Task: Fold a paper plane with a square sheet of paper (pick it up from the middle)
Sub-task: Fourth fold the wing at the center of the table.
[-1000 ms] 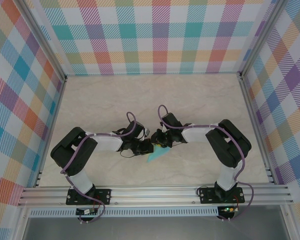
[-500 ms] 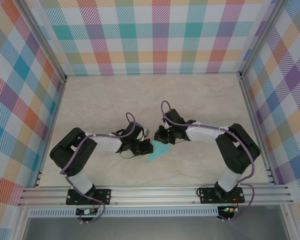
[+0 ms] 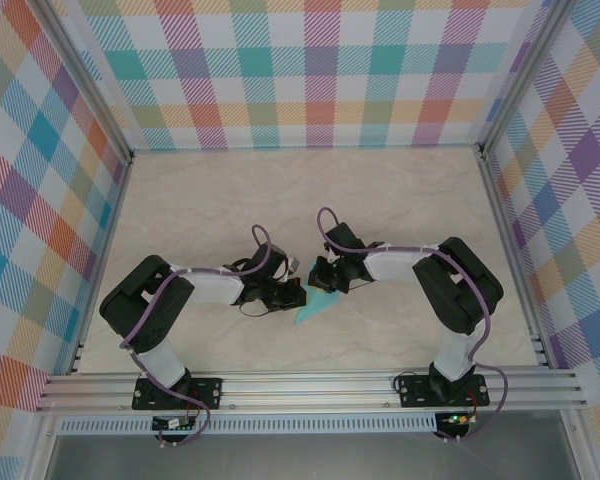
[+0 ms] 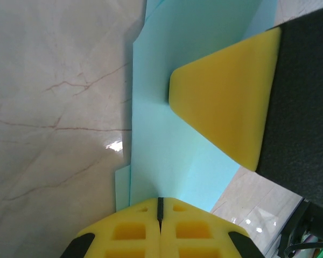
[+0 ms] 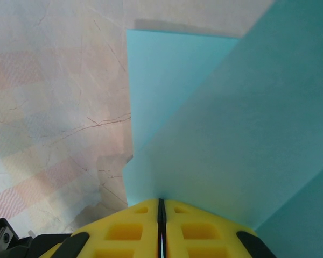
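Note:
The turquoise sheet of paper, folded into a narrow pointed paper plane, lies low over the table between my two grippers. My left gripper is shut on one edge of it; in the left wrist view its yellow fingertips pinch the layered paper. My right gripper is shut on a raised flap from the other side; in the right wrist view its fingertips meet on the paper. One yellow finger of the right gripper rests against the paper in the left wrist view.
The marbled beige table is boxed in by plaid walls at the back and both sides. An aluminium rail runs along the near edge by the arm bases.
My right gripper has closed on the paper flap. The right arm's elbow swung out to the right and came back. The left gripper stayed shut in place.

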